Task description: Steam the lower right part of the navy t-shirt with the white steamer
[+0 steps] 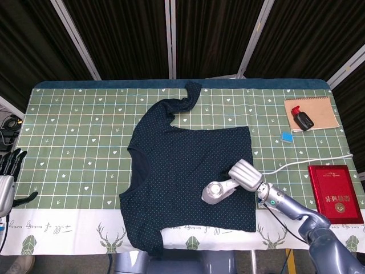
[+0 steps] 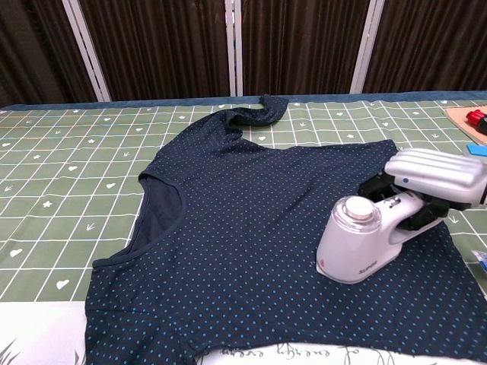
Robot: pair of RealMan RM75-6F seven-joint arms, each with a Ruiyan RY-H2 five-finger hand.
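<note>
The navy dotted t-shirt (image 1: 182, 165) (image 2: 243, 228) lies flat across the middle of the table, neck to the left. The white steamer (image 1: 215, 192) (image 2: 356, 242) stands with its base on the shirt's lower right part. My right hand (image 1: 245, 174) (image 2: 437, 175) grips the steamer's handle from above. A white cord (image 1: 308, 161) trails from the steamer to the right edge. My left hand (image 1: 7, 180) hangs off the table's left edge, holding nothing, its fingers apart.
A red book (image 1: 335, 193) lies at the right edge. Behind it sit a tan notebook (image 1: 312, 113) with a black and red object (image 1: 301, 118) on it, and a small blue square (image 1: 287, 136). The green patterned tablecloth (image 1: 74, 142) covers the table.
</note>
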